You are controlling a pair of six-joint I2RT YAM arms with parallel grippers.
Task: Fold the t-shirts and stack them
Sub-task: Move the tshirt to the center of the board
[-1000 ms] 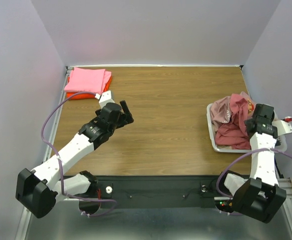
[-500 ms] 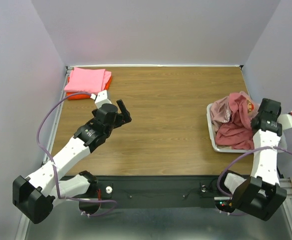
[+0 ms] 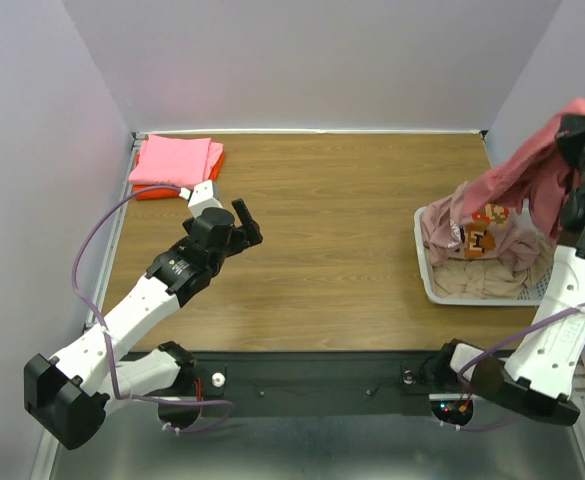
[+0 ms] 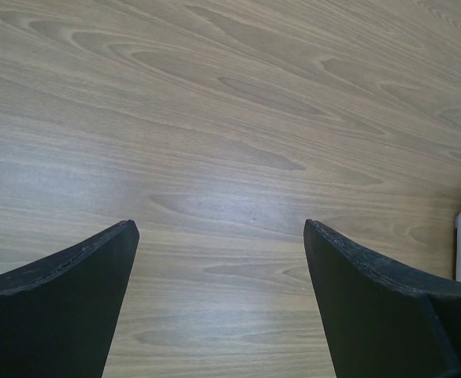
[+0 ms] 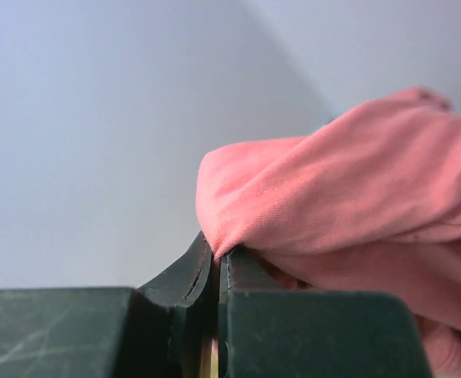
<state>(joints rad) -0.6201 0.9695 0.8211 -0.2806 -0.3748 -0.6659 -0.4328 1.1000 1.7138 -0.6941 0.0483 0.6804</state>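
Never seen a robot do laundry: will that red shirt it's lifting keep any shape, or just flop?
Probably flops: the red shirt droops in folds from the right hand down toward the basket. Likely light, since a pinch on one bunched edge carries it. Its trailing end could snag the printed shirt below.
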